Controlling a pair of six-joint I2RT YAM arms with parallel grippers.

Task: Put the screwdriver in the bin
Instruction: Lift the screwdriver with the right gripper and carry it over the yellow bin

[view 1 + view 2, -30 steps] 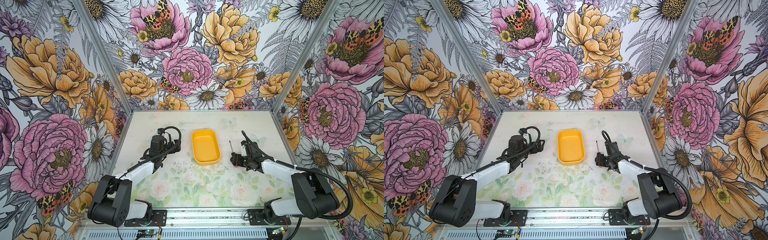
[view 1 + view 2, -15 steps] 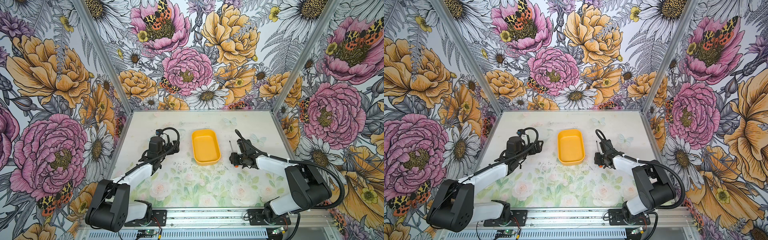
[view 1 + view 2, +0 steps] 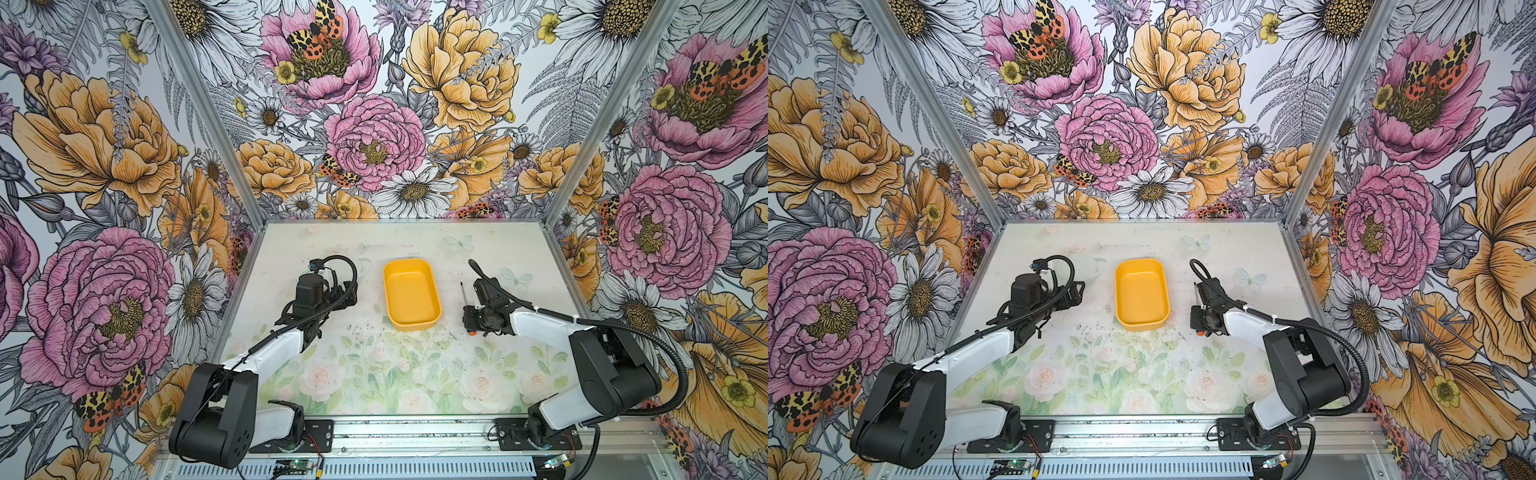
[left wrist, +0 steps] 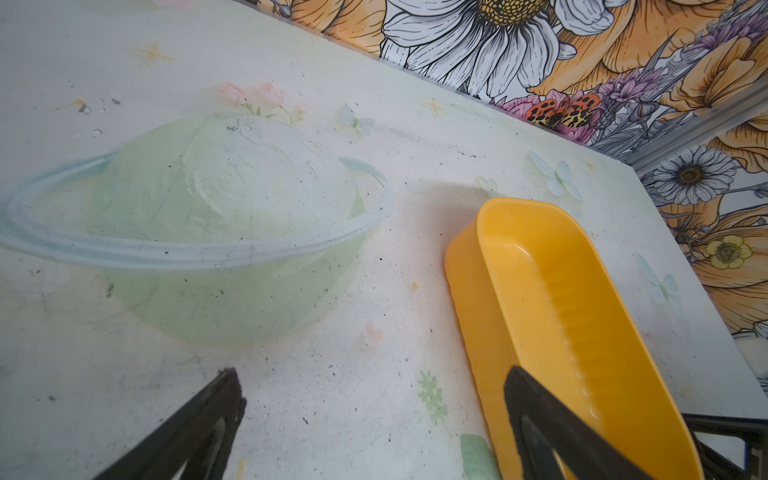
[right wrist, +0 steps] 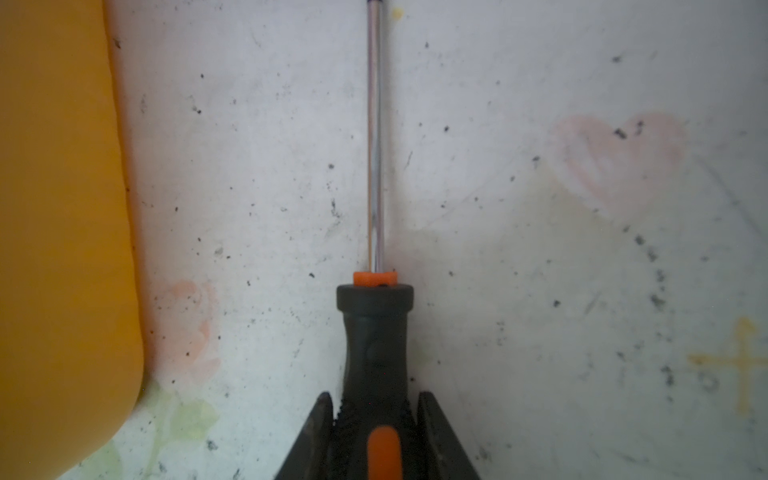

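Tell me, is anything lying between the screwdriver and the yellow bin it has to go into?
Nothing visible. The right gripper is shut on the screwdriver at its handle, and only bare table separates it from the bin beside it. The bin is empty; its low wall is all that must be cleared.

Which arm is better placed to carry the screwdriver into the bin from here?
Right. The right gripper is shut on the screwdriver, close beside the bin; the left gripper is open, holding nothing.

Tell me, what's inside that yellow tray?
Nothing that shows: the tray looks empty in both top views. The screwdriver is outside it, in the right gripper. A strip behind its near wall is hidden.
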